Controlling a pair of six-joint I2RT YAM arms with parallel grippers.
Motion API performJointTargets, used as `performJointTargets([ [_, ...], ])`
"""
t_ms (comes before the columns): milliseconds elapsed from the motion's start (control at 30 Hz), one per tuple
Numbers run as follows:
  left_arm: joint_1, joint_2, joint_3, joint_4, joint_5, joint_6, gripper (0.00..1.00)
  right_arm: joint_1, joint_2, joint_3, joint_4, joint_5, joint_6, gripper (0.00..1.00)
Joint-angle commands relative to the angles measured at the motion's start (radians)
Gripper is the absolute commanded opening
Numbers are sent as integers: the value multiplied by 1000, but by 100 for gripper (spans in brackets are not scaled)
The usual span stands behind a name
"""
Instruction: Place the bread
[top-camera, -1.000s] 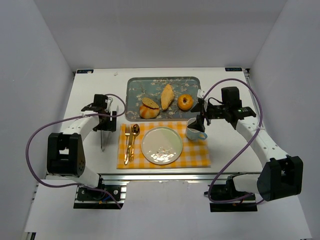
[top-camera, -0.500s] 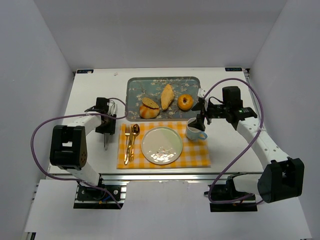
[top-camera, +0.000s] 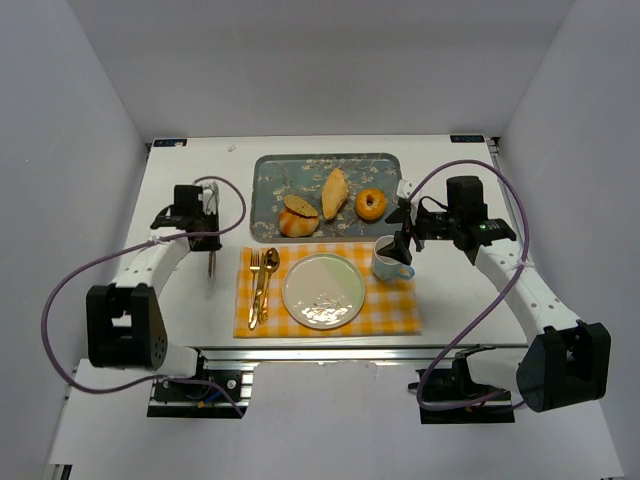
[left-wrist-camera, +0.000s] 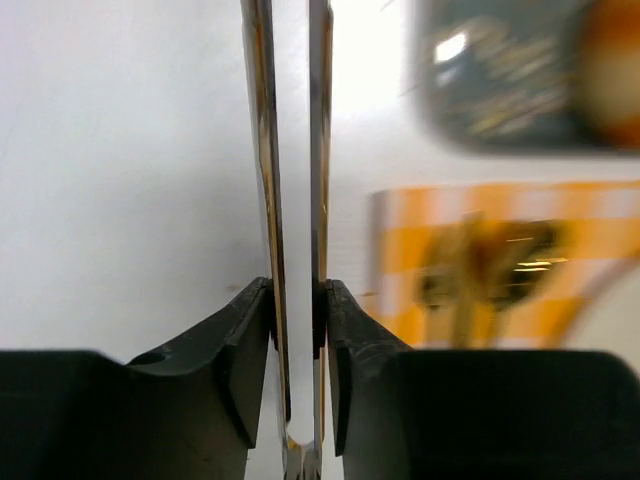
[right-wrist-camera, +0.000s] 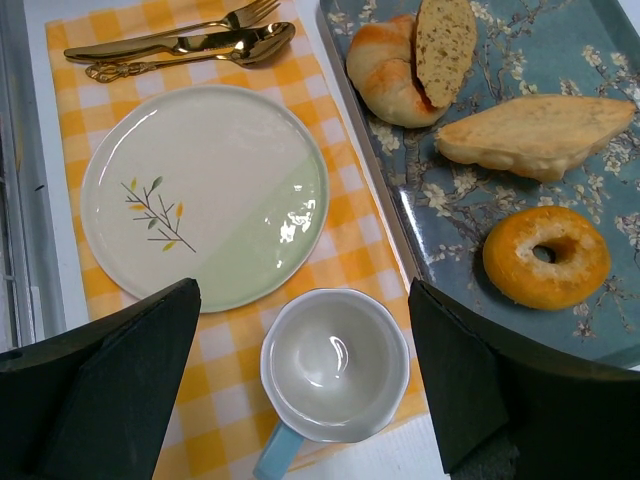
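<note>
Three pieces of bread lie on the blue floral tray (top-camera: 265, 172): a round roll with a cut slice (top-camera: 297, 216) (right-wrist-camera: 400, 60), a long pale piece (top-camera: 335, 192) (right-wrist-camera: 535, 135) and a ring-shaped one (top-camera: 371, 204) (right-wrist-camera: 545, 255). My left gripper (top-camera: 208, 238) (left-wrist-camera: 297, 300) is over the table left of the tray, shut on a pair of metal tongs (top-camera: 211, 262) (left-wrist-camera: 263, 150), whose two blades run out between the jaws. My right gripper (top-camera: 404, 246) (right-wrist-camera: 302, 292) stands open above the cup (top-camera: 390, 266) (right-wrist-camera: 335, 365), holding nothing.
A white and green plate (top-camera: 323, 290) (right-wrist-camera: 200, 190) sits on the yellow checked placemat (top-camera: 390, 312), with a gold fork and spoon (top-camera: 260, 285) (right-wrist-camera: 180, 45) to its left. The tray lies just behind the mat.
My left gripper has shut on the tongs and risen a little with them. The right arm has barely moved.
</note>
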Motion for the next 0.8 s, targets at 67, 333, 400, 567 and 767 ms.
performJointTargets([
  [67, 0, -141, 70, 46, 325, -164, 41, -7, -27, 2, 30, -6, 7, 89],
  [333, -1, -167, 52, 144, 588, -364, 59, -11, -47, -17, 32, -6, 12, 89],
  [400, -1, -166, 64, 138, 586, -372, 60, -11, -50, -20, 33, -10, 18, 89],
  [567, -1, -141, 76, 129, 590, -378, 60, -13, -61, -32, 39, -13, 21, 89],
  [767, -16, -90, 83, 112, 577, -375, 60, -16, -64, -38, 41, -16, 21, 89],
])
